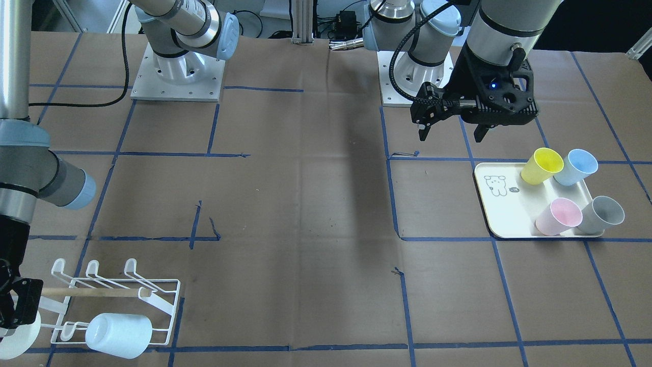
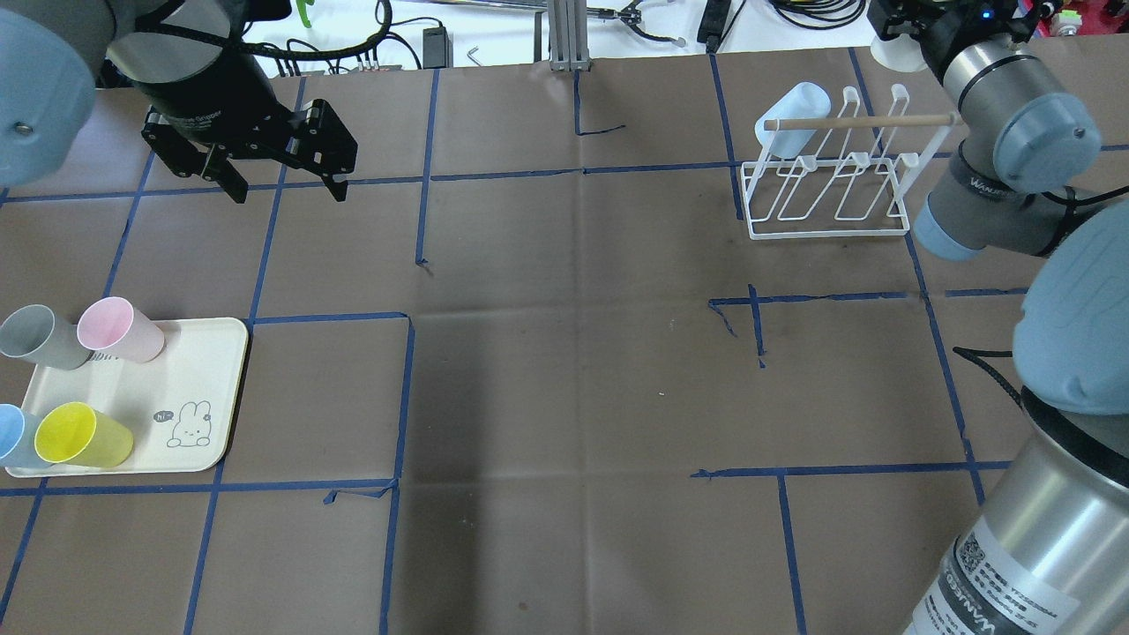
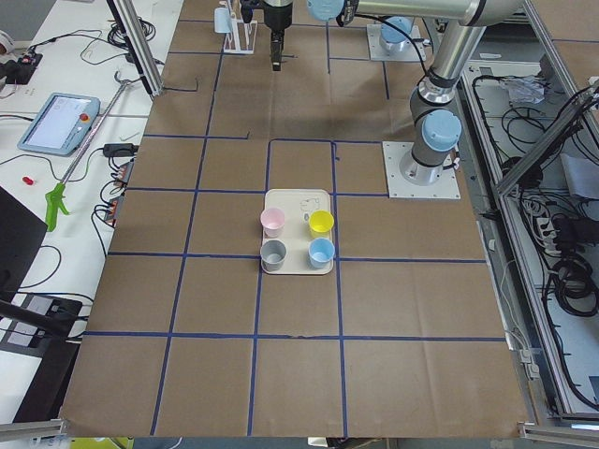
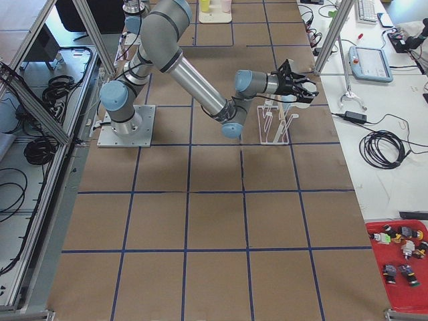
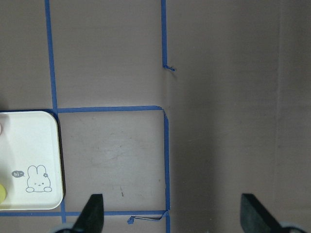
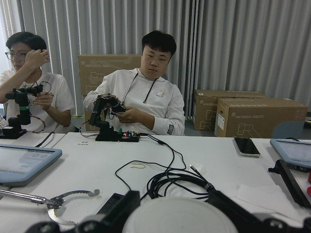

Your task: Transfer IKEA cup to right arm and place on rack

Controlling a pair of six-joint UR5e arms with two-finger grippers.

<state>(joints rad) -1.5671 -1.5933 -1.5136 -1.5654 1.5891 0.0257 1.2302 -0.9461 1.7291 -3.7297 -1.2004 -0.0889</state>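
My right gripper point(image 1: 14, 318) is at the end of the white wire rack point(image 1: 163, 300), beyond its wooden dowel point(image 1: 91, 292). It is shut on a white cup point(image 1: 18, 340). The right wrist view shows that cup's round end point(image 6: 180, 218) between the two black fingers point(image 6: 119, 208). In the overhead view this gripper point(image 2: 900, 26) and the cup point(image 2: 893, 55) are at the table's far edge, behind the rack point(image 2: 829, 231). A pale blue cup point(image 1: 119, 334) hangs on a rack prong. My left gripper point(image 1: 451, 137) is open and empty, hovering over bare table near its base; it also shows in the overhead view point(image 2: 289, 196).
A cream tray point(image 1: 501, 216) with a rabbit drawing holds yellow point(image 1: 541, 165), blue point(image 1: 575, 167), pink point(image 1: 559, 216) and grey point(image 1: 602, 214) cups. Two operators sit past the table's far edge in the right wrist view. Blue tape lines grid the brown table.
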